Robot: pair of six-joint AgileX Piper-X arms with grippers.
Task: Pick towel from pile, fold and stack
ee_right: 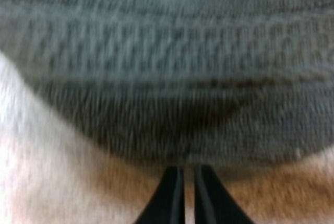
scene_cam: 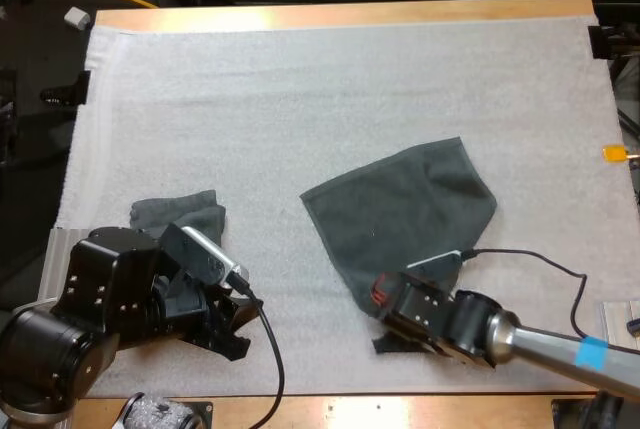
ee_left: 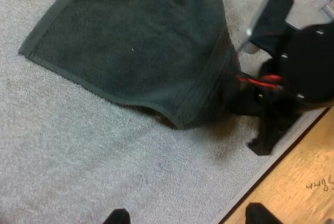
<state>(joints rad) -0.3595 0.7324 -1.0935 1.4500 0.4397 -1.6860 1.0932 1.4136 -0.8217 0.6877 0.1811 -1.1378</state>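
A dark grey-green towel [scene_cam: 400, 211] lies spread out on the white mat [scene_cam: 330, 89], right of centre. My right gripper [scene_cam: 388, 321] is at its near corner, low on the mat. In the right wrist view its fingers [ee_right: 172, 195] are pressed almost together at the towel's hem [ee_right: 167, 51]. In the left wrist view that corner of the towel [ee_left: 141, 41] is lifted slightly at the right gripper [ee_left: 261, 104], with shadow under it. A second, bunched towel [scene_cam: 180, 213] lies at the left. My left gripper [scene_cam: 236, 337] hovers just in front of it, fingers [ee_left: 117, 216] apart and holding nothing.
The mat's near edge and the wooden table border [ee_left: 292, 182] run close in front of both grippers. Bare mat stretches behind both towels to the far side. A small white object [scene_cam: 77, 17] lies beyond the far left corner.
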